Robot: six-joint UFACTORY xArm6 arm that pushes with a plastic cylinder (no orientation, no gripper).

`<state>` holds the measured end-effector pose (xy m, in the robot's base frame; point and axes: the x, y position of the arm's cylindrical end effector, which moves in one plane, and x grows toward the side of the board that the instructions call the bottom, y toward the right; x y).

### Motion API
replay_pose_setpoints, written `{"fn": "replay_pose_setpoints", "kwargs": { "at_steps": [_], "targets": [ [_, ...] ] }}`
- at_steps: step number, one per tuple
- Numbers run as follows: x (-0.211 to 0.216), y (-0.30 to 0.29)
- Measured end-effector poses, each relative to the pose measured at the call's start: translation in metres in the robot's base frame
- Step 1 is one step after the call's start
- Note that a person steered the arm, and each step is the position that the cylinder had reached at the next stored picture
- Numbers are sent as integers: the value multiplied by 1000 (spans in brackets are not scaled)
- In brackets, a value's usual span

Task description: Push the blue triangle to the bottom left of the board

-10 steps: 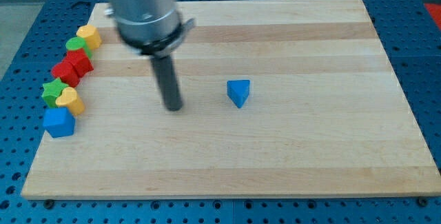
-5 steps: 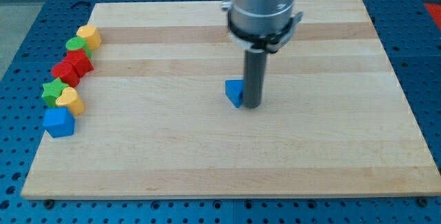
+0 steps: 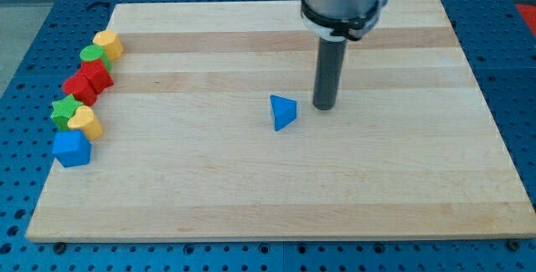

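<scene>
The blue triangle (image 3: 283, 111) lies near the middle of the wooden board (image 3: 276, 197). My tip (image 3: 324, 106) stands just to the right of it and slightly toward the view's top, with a small gap between them. The rod rises from the tip to the grey arm body at the view's top.
Along the board's left edge is a row of blocks: a yellow block (image 3: 108, 43), a green block (image 3: 91, 55), red blocks (image 3: 90, 82), a green star (image 3: 64, 111), a yellow block (image 3: 86, 122) and a blue cube (image 3: 71, 148).
My tip swept from left of the blue triangle across to its right side. The triangle has turned and shifted slightly to the left.
</scene>
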<state>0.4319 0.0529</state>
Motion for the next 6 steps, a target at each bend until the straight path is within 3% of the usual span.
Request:
{"fn": "replay_pose_setpoints", "kwargs": {
  "at_steps": [3, 6],
  "targets": [
    [89, -155],
    [119, -158]
  ]
}}
